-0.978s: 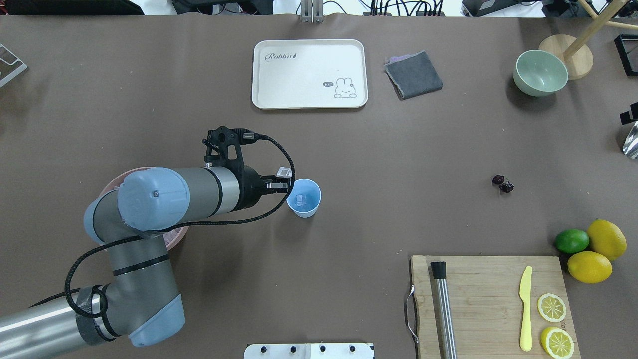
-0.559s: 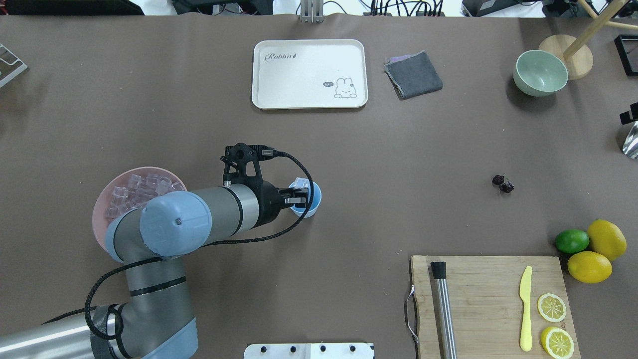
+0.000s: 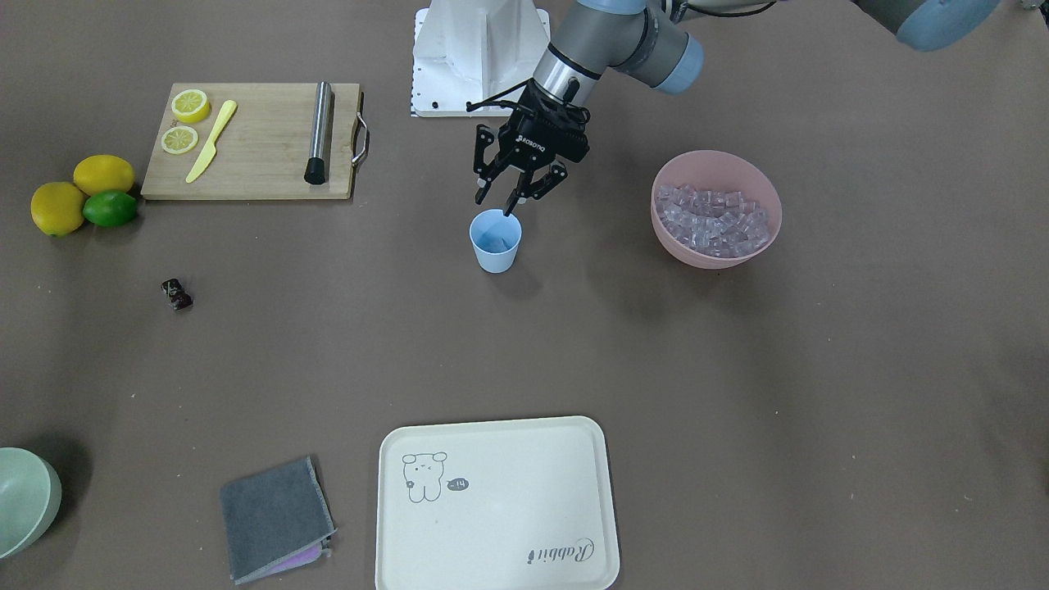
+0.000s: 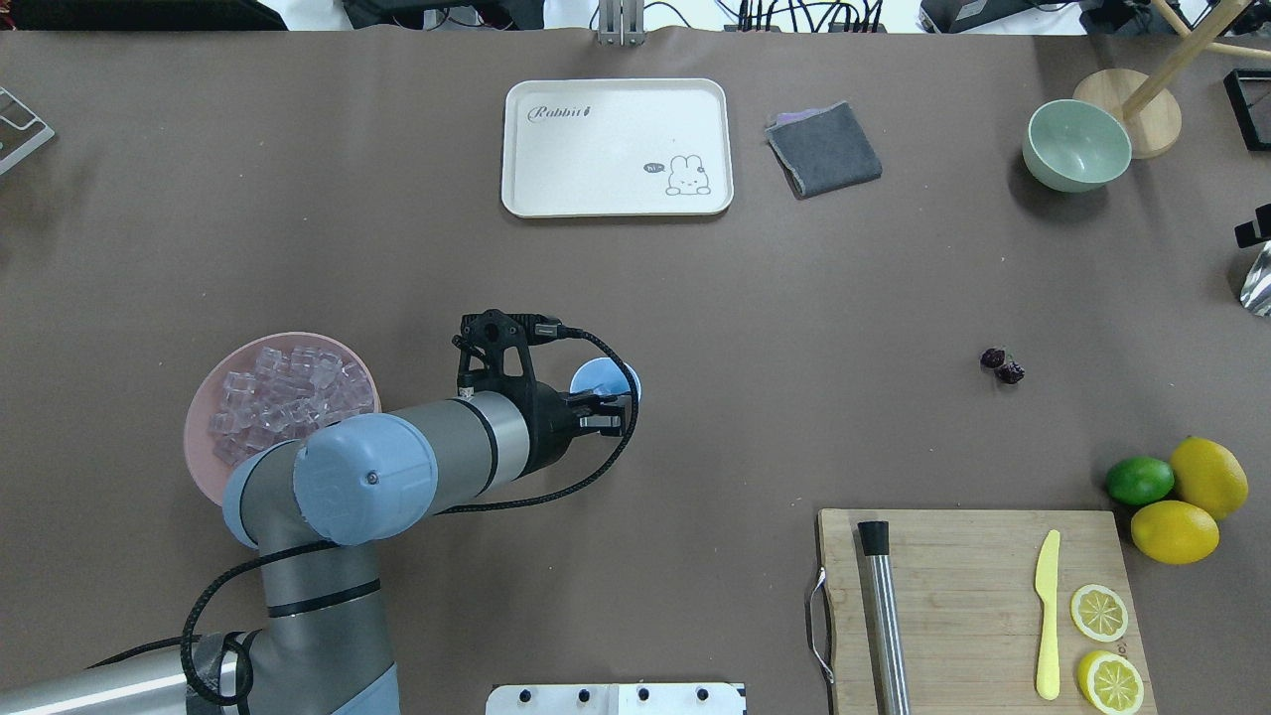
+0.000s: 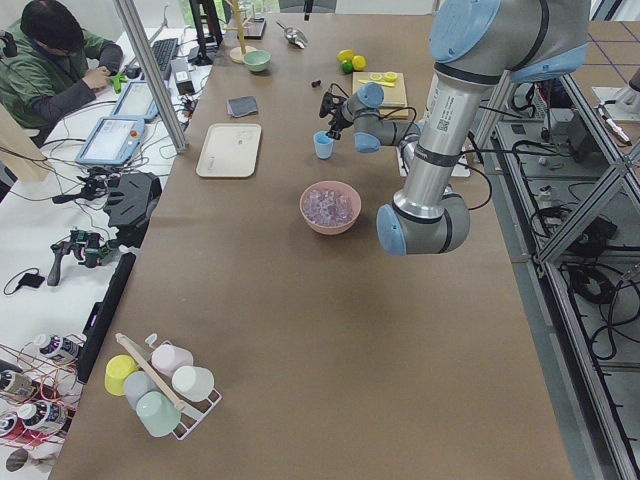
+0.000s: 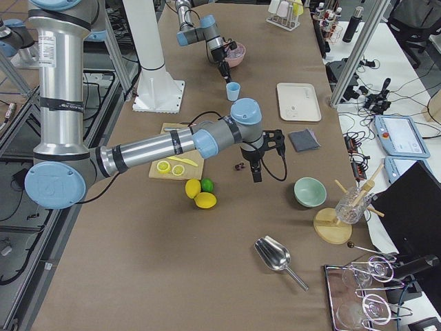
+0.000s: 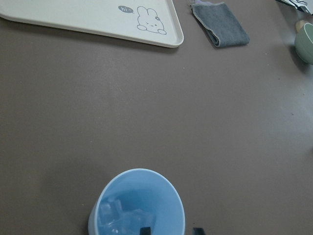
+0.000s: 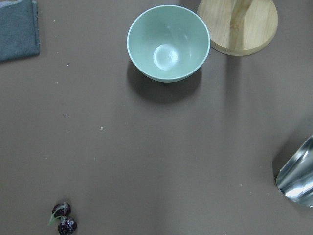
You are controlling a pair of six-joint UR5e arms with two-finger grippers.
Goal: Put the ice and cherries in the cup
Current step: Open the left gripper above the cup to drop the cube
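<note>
Upright on the brown table (image 4: 794,298), the cup (image 3: 495,246) is a small, light blue, tapered tumbler. The left wrist view shows a few clear cubes of ice (image 7: 119,218) lying in its bottom. More of it fills the pink bowl (image 3: 710,259), which stands well apart from the cup on the robot's left.

The cherries (image 4: 1002,364), a dark glossy pair with a bit of green stem, lie by themselves well off to the robot's right. They are nearer the lime (image 4: 1139,480) and lemons (image 4: 1207,477) than the cup.

The tray (image 4: 596,159) and cutting board (image 4: 973,576) are both well apart from the cup, with table surface between.

The left gripper (image 3: 497,203) hangs just over the cup's robot-side rim, tilted downward, its fingers partly open with nothing between them. In the overhead view that arm's elbow overlaps the pink bowl's near rim. The right gripper (image 6: 256,176) points down near the cherries, and I cannot tell whether its fingers are parted or closed.
</note>
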